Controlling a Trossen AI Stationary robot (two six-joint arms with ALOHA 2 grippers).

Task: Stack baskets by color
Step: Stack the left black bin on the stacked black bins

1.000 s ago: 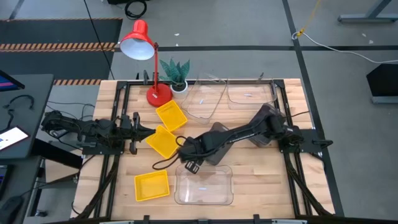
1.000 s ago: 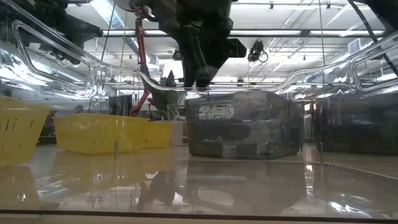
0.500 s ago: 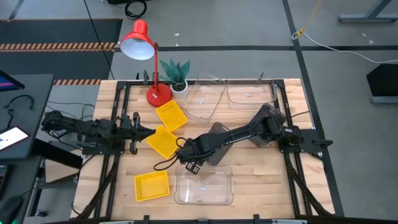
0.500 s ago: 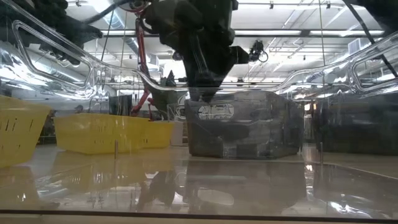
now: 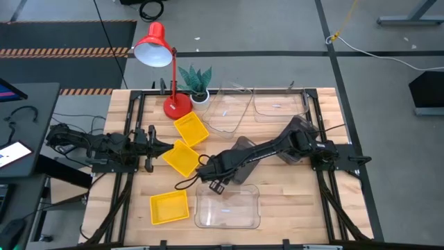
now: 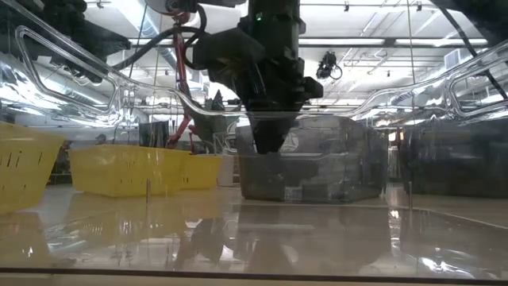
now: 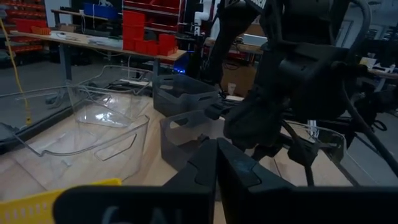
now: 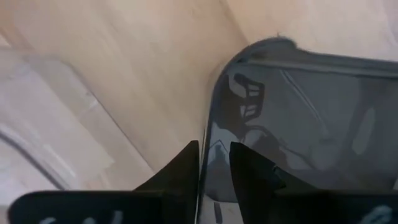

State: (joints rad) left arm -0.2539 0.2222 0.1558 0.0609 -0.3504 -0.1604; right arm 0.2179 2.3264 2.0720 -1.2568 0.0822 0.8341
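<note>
A dark grey basket (image 5: 241, 161) sits on its base mid-table, and my right gripper (image 5: 210, 171) points down at its left end. Its fingers stand astride the wall (image 8: 205, 134), one inside and one outside, with a narrow gap. In the low view the gripper (image 6: 270, 141) dips to the basket's rim (image 6: 317, 119). A second dark grey basket (image 5: 295, 142) lies farther right under the arm. Three yellow baskets (image 5: 191, 129) (image 5: 180, 159) (image 5: 169, 207) lie left of centre. My left gripper (image 7: 216, 180) waits shut at the table's left side, holding nothing. My right gripper comes from above with one finger (image 8: 239, 158) inside the dark grey basket and one (image 8: 186, 158) outside its left end wall, near a rounded corner (image 8: 273, 43). I cannot tell whether the fingers touch the wall. The basket rests on the table.
A clear basket (image 5: 227, 206) lies near the front edge, right beside the gripper. Two more clear baskets (image 5: 229, 111) (image 5: 277, 104) stand at the far edge. A red desk lamp (image 5: 163, 62) and a small potted plant (image 5: 196, 82) occupy the far left corner.
My right gripper has come down, from above the dark grey basket's rim to astride its left end wall. The basket has stayed in place.
</note>
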